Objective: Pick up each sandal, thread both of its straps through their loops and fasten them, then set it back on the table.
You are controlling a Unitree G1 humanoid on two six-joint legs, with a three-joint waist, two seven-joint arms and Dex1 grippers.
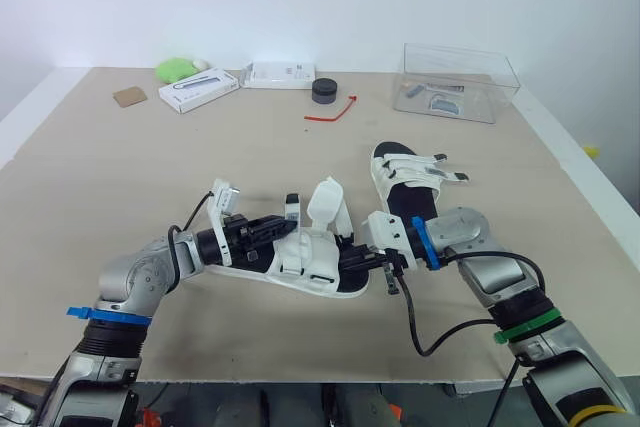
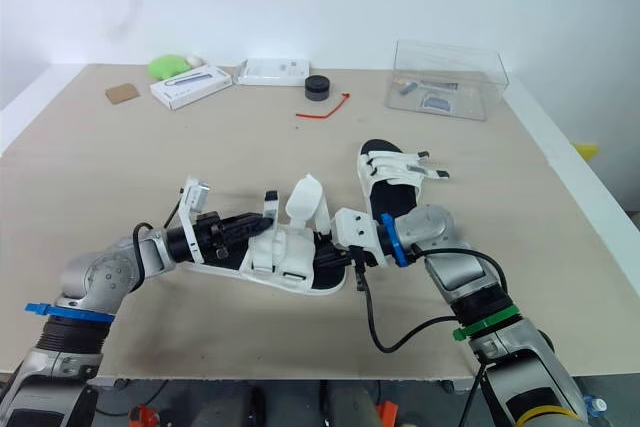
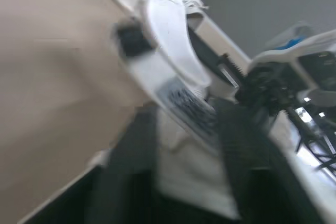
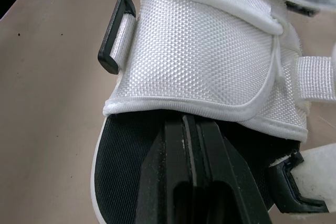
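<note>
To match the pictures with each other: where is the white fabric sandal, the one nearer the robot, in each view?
Left eye view: white fabric sandal low centre.
Right eye view: sandal low centre.
Left wrist view: sandal blurred, seen lengthwise.
Right wrist view: sandal close up, weave visible.
Shared landmark: beige table beneath it.

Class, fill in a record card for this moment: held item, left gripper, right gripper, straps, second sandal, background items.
Held item: white fabric sandal with black footbed, near the beige table's front
Left gripper: shut on that sandal's left end
Right gripper: fingers shut, at its right end
Straps: one white strap stands upright, unfastened
Second sandal: matching white, flat on the table behind the right gripper
Background items: clear plastic box, red cord, black round puck
</note>
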